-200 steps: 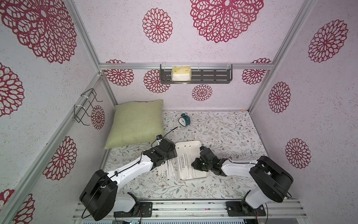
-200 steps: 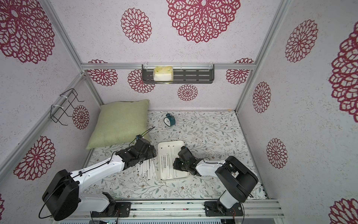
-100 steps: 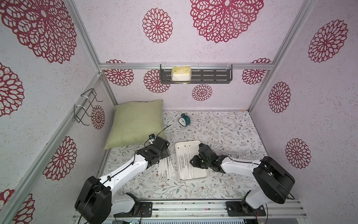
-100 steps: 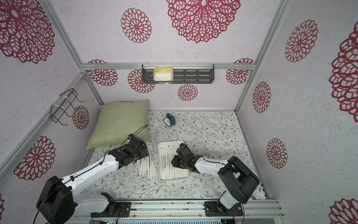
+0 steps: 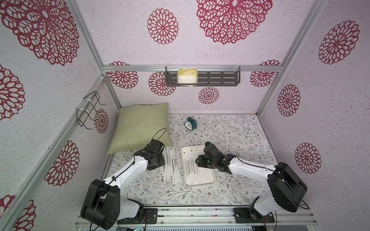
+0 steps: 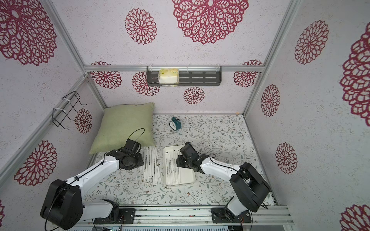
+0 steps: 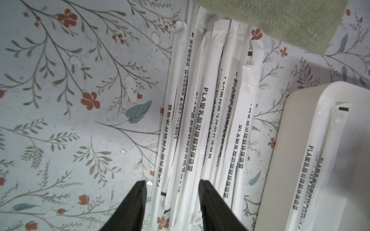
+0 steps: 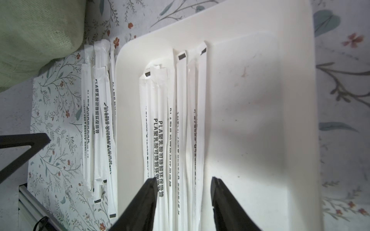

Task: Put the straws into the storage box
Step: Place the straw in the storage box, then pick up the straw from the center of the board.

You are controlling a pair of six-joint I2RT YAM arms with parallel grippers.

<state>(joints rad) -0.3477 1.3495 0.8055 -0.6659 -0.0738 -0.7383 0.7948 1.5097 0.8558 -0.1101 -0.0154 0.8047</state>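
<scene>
beside loose straws (image 5: 169, 164), green pillow (image 5: 140, 126)

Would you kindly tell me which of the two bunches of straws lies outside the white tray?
The loose bunch on the flowered tabletop, beside the tray on the green pillow side; the other bunch lies inside it.

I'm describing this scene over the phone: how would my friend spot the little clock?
Find the big green pillow in a back corner of the flowery table. Beside it, near the back wall, stands a small teal alarm clock with a white face. It is the only round, upright thing there; the straws and storage box further forward are white and flat.
</scene>
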